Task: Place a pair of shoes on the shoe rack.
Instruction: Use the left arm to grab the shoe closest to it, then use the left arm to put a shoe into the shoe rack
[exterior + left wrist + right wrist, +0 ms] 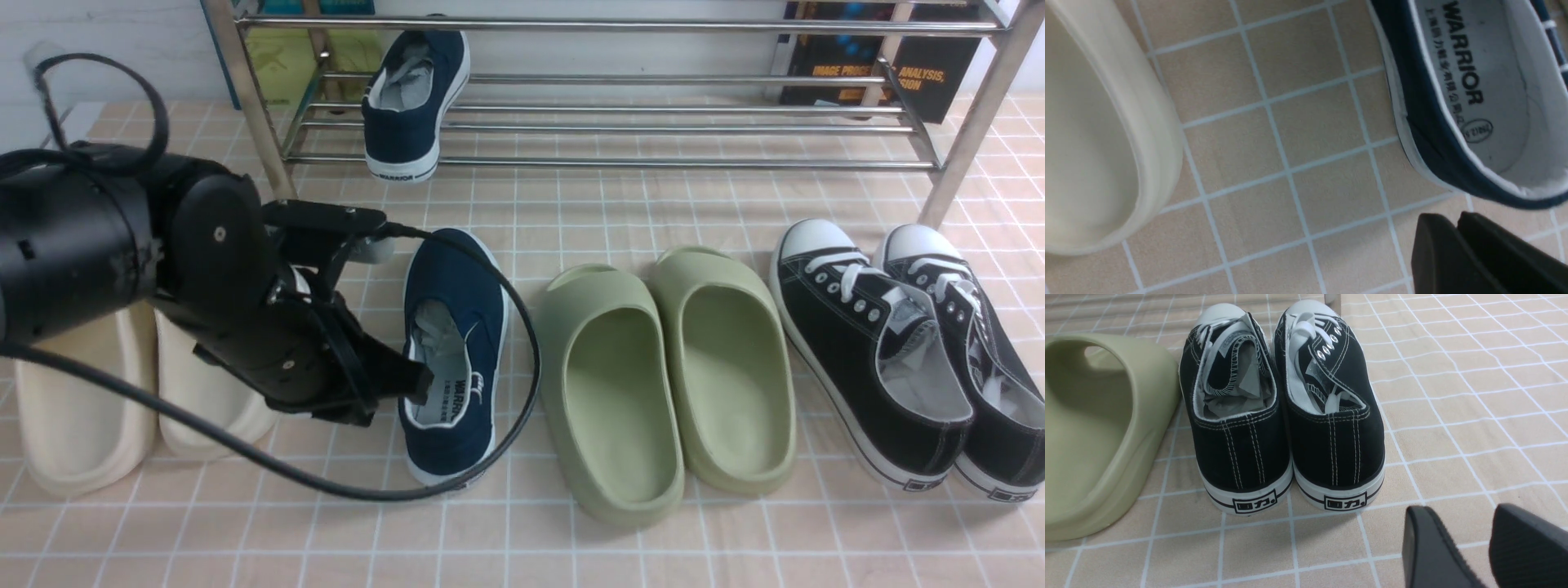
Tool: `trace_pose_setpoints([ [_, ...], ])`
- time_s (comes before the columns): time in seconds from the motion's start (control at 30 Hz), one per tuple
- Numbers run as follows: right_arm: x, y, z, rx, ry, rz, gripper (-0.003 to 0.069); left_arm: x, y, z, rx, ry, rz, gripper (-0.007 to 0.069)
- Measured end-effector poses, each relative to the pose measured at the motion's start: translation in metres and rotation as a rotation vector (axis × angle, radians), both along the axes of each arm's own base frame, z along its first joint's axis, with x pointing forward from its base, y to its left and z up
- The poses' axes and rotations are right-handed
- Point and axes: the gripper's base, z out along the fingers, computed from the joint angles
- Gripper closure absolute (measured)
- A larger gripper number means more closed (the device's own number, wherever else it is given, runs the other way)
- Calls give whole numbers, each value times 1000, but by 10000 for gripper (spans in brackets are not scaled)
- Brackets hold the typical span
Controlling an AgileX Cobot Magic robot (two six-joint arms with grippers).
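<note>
One navy slip-on shoe (415,98) stands on the lower bars of the chrome shoe rack (653,162), near its left end, heel toward me. The other navy shoe (454,351) lies on the tiled floor in front, heel toward me. My left gripper (418,380) is low at the left rim of that shoe's heel opening. In the left wrist view the gripper (1455,222) has its jaws pressed together with nothing between them, just short of the shoe's heel (1453,134). My right gripper (1457,514) is open and empty, low over the floor on the near side of the black sneakers.
Two cream slippers (82,408) lie under my left arm; one shows in the left wrist view (1098,122). Green slippers (665,376) lie in the middle and black lace-up sneakers (898,359) at the right, also in the right wrist view (1286,428). Books stand behind the rack.
</note>
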Motion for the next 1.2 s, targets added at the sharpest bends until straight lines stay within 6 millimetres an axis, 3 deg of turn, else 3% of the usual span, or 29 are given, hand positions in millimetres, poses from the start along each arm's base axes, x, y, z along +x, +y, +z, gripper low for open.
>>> trace_pose_setpoints([
  [0.23,0,0,0,0,0,0,419,27,-12,0,-34,-13,72,309],
  [0.37,0,0,0,0,0,0,419,39,-17,-21,-21,27,84,195],
  [0.47,0,0,0,0,0,0,419,44,-19,-38,-1,66,85,183],
  [0.57,0,0,0,0,0,0,419,47,-20,-51,16,93,84,236],
  [0.67,0,0,0,0,0,0,419,49,-22,-55,16,94,84,394],
  [0.8,0,0,0,0,0,0,419,54,-23,-47,36,77,69,581],
  [0.93,0,0,0,0,0,0,419,60,-25,-16,24,31,59,597],
  [1.1,0,0,0,0,0,0,419,78,-32,46,-30,-119,41,597],
  [1.13,0,0,0,0,0,0,419,78,-32,46,-29,-118,40,597],
  [1.2,0,0,0,0,0,0,419,86,-36,65,-57,-175,41,597],
])
